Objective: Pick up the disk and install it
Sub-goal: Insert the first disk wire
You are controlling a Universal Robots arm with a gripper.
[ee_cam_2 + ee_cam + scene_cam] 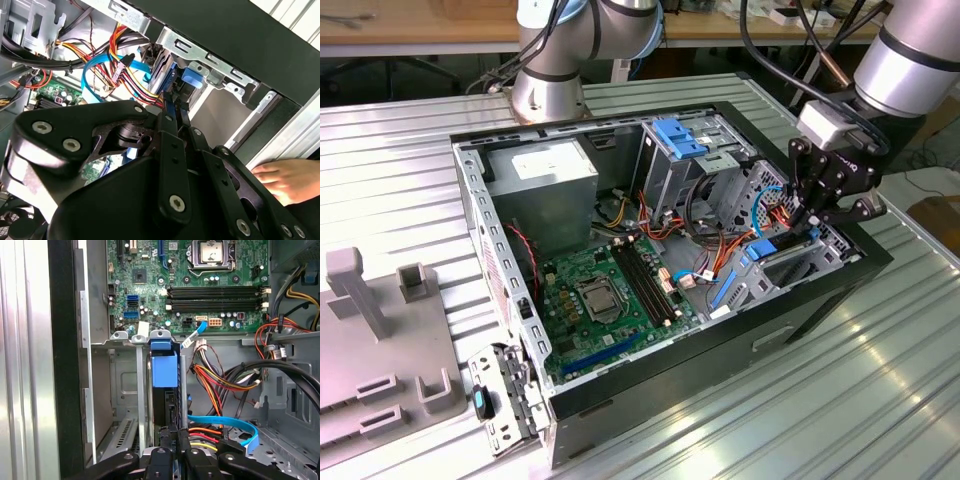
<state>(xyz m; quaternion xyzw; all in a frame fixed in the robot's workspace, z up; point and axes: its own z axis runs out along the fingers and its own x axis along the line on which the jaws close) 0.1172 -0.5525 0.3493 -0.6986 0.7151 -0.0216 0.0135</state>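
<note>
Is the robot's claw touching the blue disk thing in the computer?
Touching. In the first wrist view, the gripper fingers are closed on the near edge of the disk, which stands upright in its metal bay, with no gap showing.

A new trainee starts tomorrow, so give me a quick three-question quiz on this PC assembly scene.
1. True or false: the hand grips the disk standing in the drive cage.
2. The disk's carrier is: A red, B blue, C green.
3. Fill in: the memory sticks sit on the green ____.
Key: 1 true; 2 B; 3 motherboard.
</note>
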